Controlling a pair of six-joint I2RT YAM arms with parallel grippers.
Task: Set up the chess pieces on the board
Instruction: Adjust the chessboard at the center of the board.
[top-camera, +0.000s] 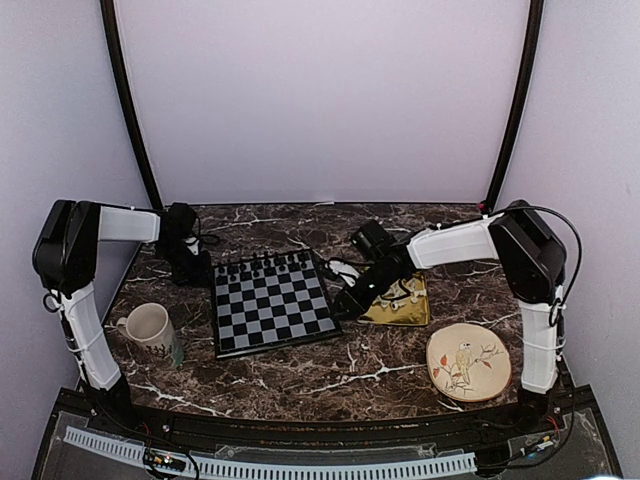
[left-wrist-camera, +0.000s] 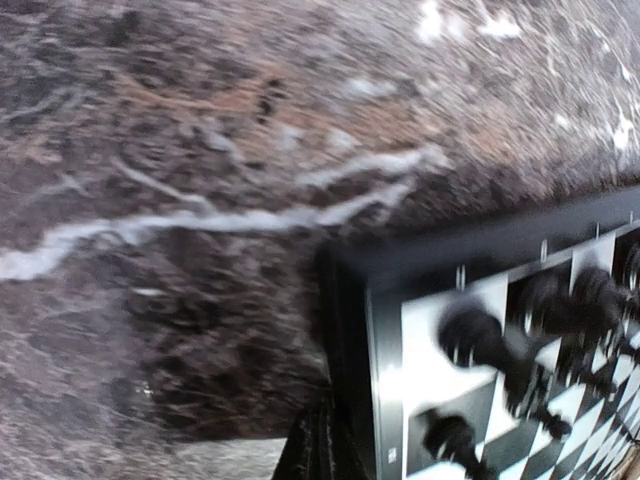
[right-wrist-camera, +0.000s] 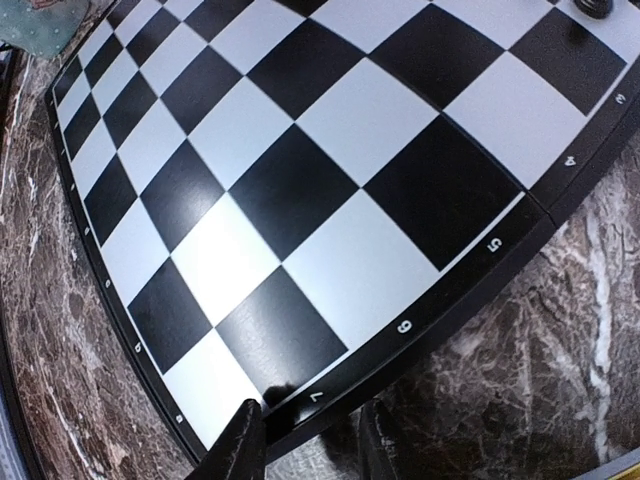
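While the right tool (right-wrist-camera: 310, 445) hangs partly spread, empty, at the board's (top-camera: 272, 305) 3 o'clock rim, one finger touches it. Left tool (top-camera: 192, 268), board's 10 o'clock: closed, nothing seen held.

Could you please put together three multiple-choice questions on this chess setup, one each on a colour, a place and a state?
1. The chessmen standing on the far rows of the board are: A white; B black; C red.
2. On the table, the round bird plate lies: A at the far left; B on the board; C at the near right.
3. The fingers of the right gripper are: A pressed together; B apart with nothing between them, at the board's rim; C closed on a chessman.

Answers:
1 B: the top view shows only dark chessmen on those rows.
2 C: the plate sits by itself towards the near right corner.
3 B: the right wrist view shows a bare gap between the fingertips, with the rim and the marble showing through it.
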